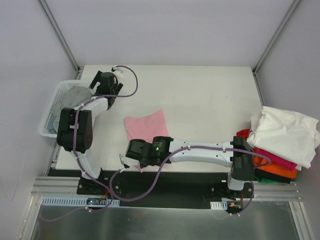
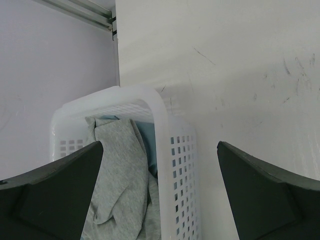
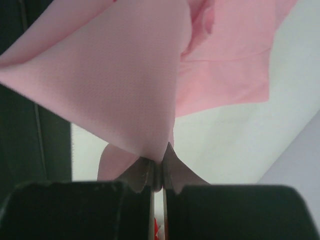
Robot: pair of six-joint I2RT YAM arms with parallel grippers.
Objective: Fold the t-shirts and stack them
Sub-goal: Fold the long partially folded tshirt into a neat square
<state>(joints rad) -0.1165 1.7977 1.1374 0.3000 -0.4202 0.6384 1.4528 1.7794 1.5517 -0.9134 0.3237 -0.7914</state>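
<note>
A: Where's the pink t-shirt [image 1: 146, 124], and which way does it point?
B: On the table [image 1: 210, 95], a bit left of centre, just ahead of the right arm's wrist. It's folded to a near-square patch, so there's no clear long axis. The edges sit skewed, with the far edge rising toward the right. Neck and sleeves can't be made out.
A: And the right gripper [image 3: 157, 161]?
B: Its jaws are pressed together on a fold of the pink cloth at the near edge. The wrist view shows fabric rising from the fingertips in a cone, the rest draped back onto the table. From above, the fingers are hidden under the wrist housing.
A: The left gripper [image 2: 160, 145]?
B: Jaws wide apart with nothing between them. It's above the far end of the white basket [image 2: 150, 97], at the table's left edge.
A: What's inside the basket?
B: The grey t-shirt [image 2: 117, 170], crumpled, with a pale blue cloth [image 2: 145, 140] beside it. Both are cut off by the fingers and the frame bottom, so orientation is unreadable.
A: And the right side?
B: A heap at the table's right edge. The white t-shirt [image 1: 287, 132] lies loose on top, over the magenta t-shirt [image 1: 272, 157], orange t-shirt [image 1: 272, 168] and black t-shirt [image 1: 270, 176]. The red t-shirt [image 1: 243, 133] peeks out at the heap's left. Only edges of the lower ones show, and the right arm covers part of them.
</note>
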